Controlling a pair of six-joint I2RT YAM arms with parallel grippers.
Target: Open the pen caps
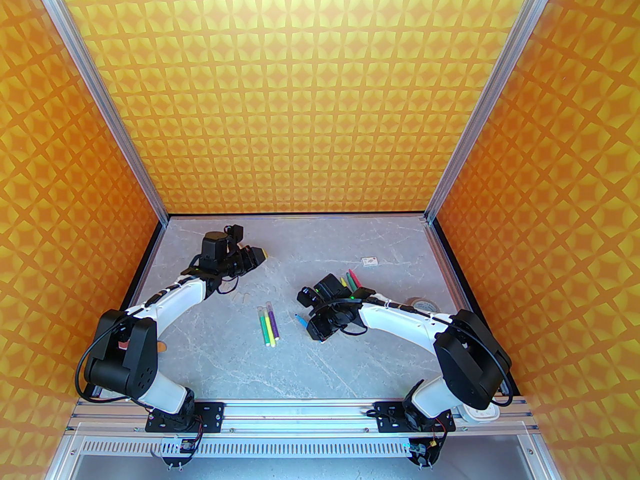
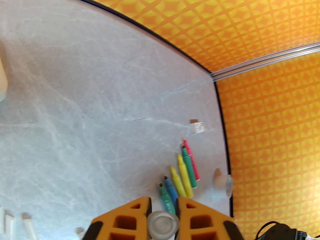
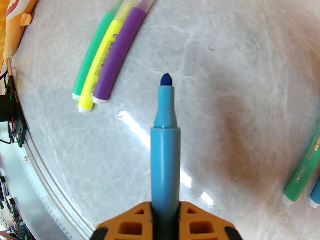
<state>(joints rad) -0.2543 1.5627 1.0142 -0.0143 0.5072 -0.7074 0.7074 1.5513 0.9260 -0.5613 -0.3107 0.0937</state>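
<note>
On marbled table [image 2: 75, 84] | left claw [image 2: 163, 209] pinches translucent round cap [image 2: 162, 224] | right claw [image 3: 165, 209] pinches blue pen [image 3: 164, 146]

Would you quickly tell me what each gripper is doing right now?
Left gripper: closed on a clear pen cap.
Right gripper: closed on the uncapped blue pen.

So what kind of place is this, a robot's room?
Probably a robot test booth, not a home: two robot arms bolted to a metal rail, orange patterned walls boxing in a grey table, and pens laid out for practice.
</note>
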